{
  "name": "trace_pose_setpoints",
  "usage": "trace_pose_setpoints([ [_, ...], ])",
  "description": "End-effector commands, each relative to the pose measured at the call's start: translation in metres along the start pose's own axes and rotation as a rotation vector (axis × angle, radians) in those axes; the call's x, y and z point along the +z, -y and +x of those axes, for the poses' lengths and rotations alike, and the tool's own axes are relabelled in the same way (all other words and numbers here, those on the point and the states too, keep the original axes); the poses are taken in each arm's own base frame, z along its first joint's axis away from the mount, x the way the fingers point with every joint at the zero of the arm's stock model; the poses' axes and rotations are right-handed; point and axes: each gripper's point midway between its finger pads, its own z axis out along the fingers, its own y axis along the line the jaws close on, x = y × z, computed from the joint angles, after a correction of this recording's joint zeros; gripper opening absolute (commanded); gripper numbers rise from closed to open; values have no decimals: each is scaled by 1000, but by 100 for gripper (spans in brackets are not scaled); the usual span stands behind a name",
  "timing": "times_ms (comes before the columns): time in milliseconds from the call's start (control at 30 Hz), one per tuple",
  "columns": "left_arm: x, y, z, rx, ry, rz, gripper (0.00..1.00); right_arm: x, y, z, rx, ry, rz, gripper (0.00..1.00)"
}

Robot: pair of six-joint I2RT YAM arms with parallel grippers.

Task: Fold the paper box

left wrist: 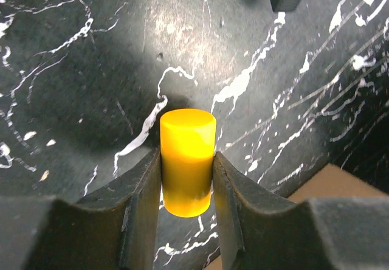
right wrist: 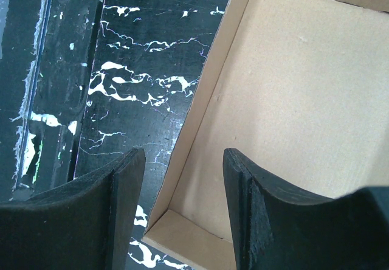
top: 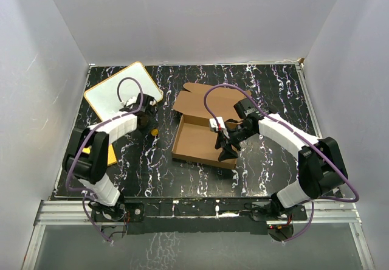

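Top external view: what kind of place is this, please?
Probably a lab robot test cell: plain white walls enclose a black marbled table, and the left arm and right arm are bolted at its near edge.

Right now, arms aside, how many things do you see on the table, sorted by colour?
Brown: 1, the paper box
White with orange rim: 1, the board
Yellow-orange: 2, the cylinder pinched between the left fingers, and the flat sheet
Total: 4
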Motion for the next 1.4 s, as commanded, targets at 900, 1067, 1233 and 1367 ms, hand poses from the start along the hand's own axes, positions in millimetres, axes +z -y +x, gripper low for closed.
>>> trace_pose_setpoints([
  [900,-164,91,3,341,187,944,0,-5,13,-12,-51,40,28,59],
  [1067,-169,104,18,400,160,1008,0,-6,15,-11,-45,40,34,59],
  [1233,-164,112,31,470,146,985,0,-8,16,-10,-42,39,39,59],
  [1367,-158,119,43,535,133,945,0,-8,17,-10,-41,39,41,59],
])
